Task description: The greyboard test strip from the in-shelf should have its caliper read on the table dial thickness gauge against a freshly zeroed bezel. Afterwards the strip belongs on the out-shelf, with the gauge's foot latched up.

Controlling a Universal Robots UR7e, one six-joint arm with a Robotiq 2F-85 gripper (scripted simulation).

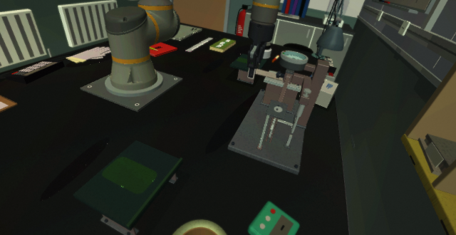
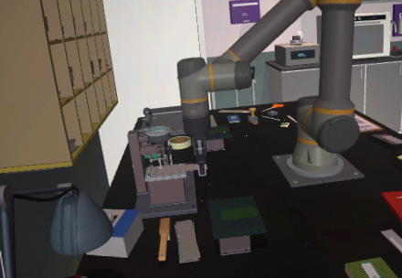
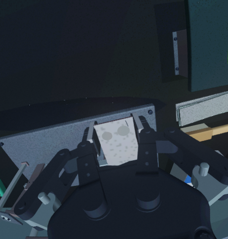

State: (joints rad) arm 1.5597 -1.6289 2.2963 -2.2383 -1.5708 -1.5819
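The greyboard strip [image 3: 117, 142] reaches from the dial thickness gauge [image 1: 290, 85] out toward my gripper [image 3: 116, 139]. My fingers are closed on the strip's near end, one on each long edge, as the wrist camera shows. The strip [image 1: 265, 73] lies roughly level, its far end hidden under the gauge's dial [image 1: 294, 59]. My gripper [image 1: 251, 72] stands at the gauge's left side, pointing down [image 2: 200, 166]. The gauge sits on a grey base plate [image 1: 269, 135]. I cannot tell how the gauge's foot stands. One green-topped shelf [image 1: 128, 183] sits in the near foreground. Another [image 2: 218, 134] lies behind the gauge.
The gauge's brown frame [image 2: 155, 168] rises on the far side from my gripper. A desk lamp [image 1: 331, 35] and a small box [image 1: 326, 92] stand behind the gauge. A roll of tape [image 2: 180, 143] lies near it. The arm's base [image 1: 133, 74] stands to the left. A green button box [image 1: 273, 222] sits at the table's near edge.
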